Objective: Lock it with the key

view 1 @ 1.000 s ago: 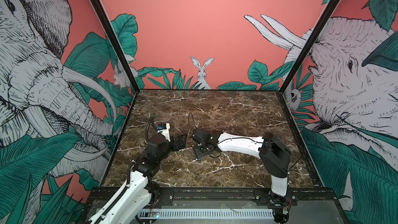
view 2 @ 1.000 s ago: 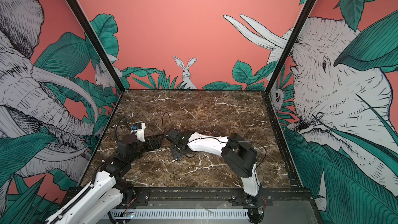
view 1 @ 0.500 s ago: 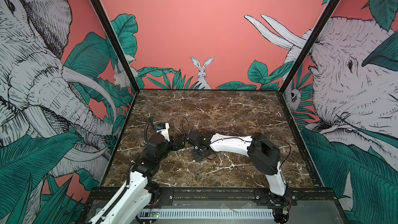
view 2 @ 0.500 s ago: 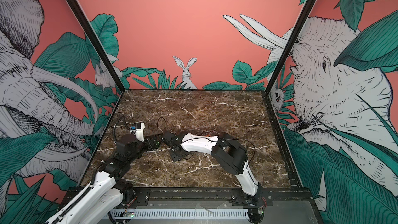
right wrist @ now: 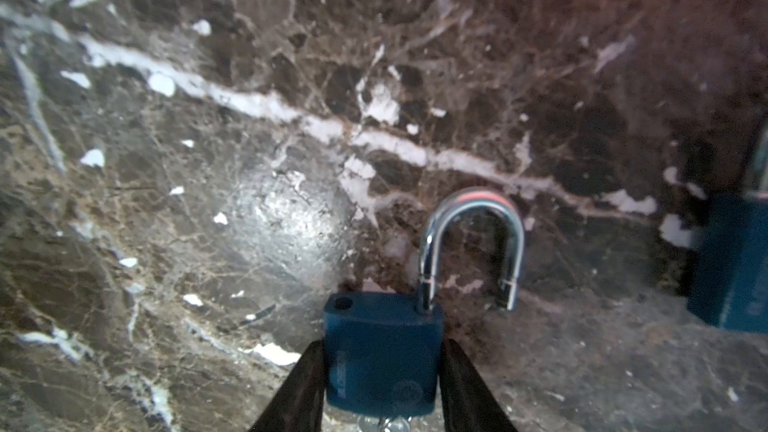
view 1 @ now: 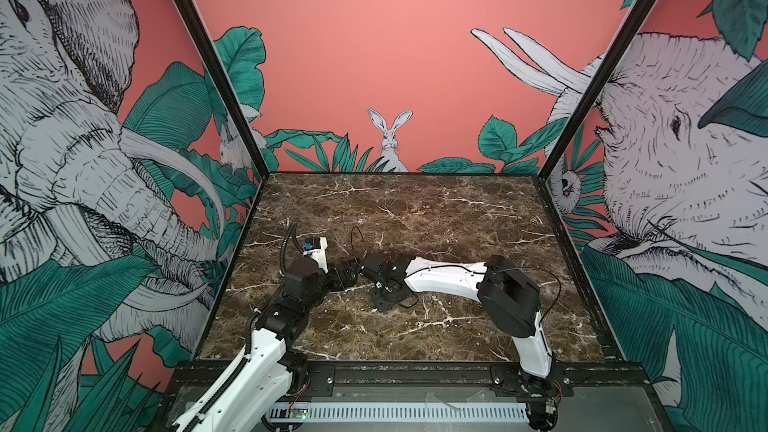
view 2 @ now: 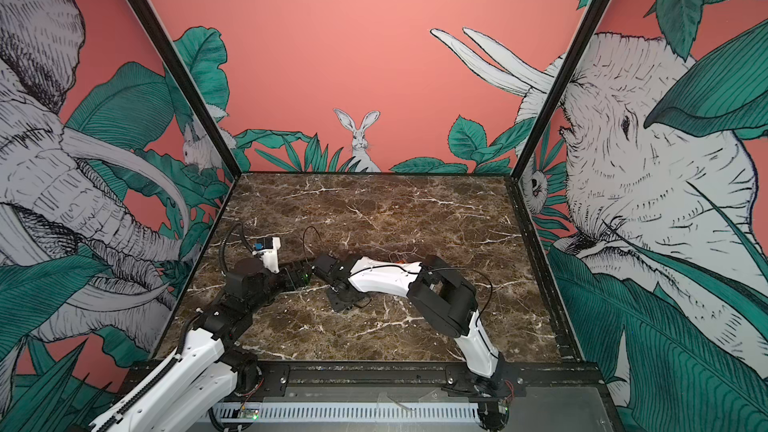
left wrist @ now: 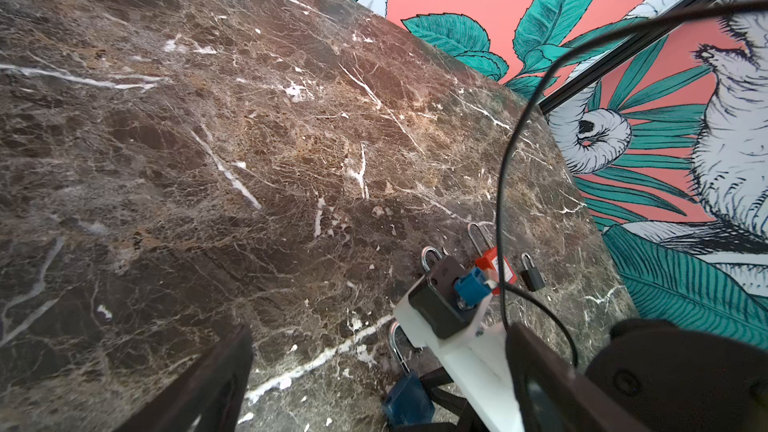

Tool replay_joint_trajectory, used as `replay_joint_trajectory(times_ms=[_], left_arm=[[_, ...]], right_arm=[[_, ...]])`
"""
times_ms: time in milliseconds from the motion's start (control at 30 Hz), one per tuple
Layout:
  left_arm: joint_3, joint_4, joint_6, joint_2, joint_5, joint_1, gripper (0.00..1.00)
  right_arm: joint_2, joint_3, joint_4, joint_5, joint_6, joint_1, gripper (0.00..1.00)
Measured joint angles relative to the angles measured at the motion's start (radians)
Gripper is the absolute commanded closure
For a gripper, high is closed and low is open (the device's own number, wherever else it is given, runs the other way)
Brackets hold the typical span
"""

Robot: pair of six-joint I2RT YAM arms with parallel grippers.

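Blue lock [right wrist: 380, 326] lay on the marble [right wrist: 187, 160], shackle [right wrist: 471, 238] open and swung aside, key [right wrist: 390, 423] seemingly in its base | right gripper [right wrist: 382, 347] clasped its body | left gripper [left wrist: 380, 332] gaped wide, empty | done: lock gripped | remaining: likely seat shackle, turn key; barely begun.

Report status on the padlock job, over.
Left gripper open, empty. Right gripper pinching blue padlock, shackle swung open, metal under its base, likely the key. Second blue padlock close alongside, not touching.
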Motion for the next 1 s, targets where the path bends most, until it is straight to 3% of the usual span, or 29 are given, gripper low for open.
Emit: replay_joint_trajectory(times_ms=[267,433,633,833,1000], left_arm=[[0.000,0.000,0.000,-0.003,0.000,0.000,0.05],[0.003,-0.003,0.004,0.012,-0.005,0.003,0.07],[0.136,-0.093,0.036,0.220,-0.050,0.006,0.11],[0.182,0.004,0.029,0.437,0.095,0.006,0.14],[0.183,0.122,-0.015,0.518,0.248,0.006,0.16]], right_arm=[[-0.010,-0.019,0.023,0.004,-0.016,-0.003,0.64],[-0.082,-0.135,0.113,-0.019,-0.042,-0.032,0.68],[-0.230,-0.298,0.185,-0.052,-0.136,-0.114,0.72],[-0.342,-0.310,0.230,-0.034,-0.293,-0.119,0.72],[-0.406,-0.319,0.263,-0.013,-0.383,-0.118,0.72]])
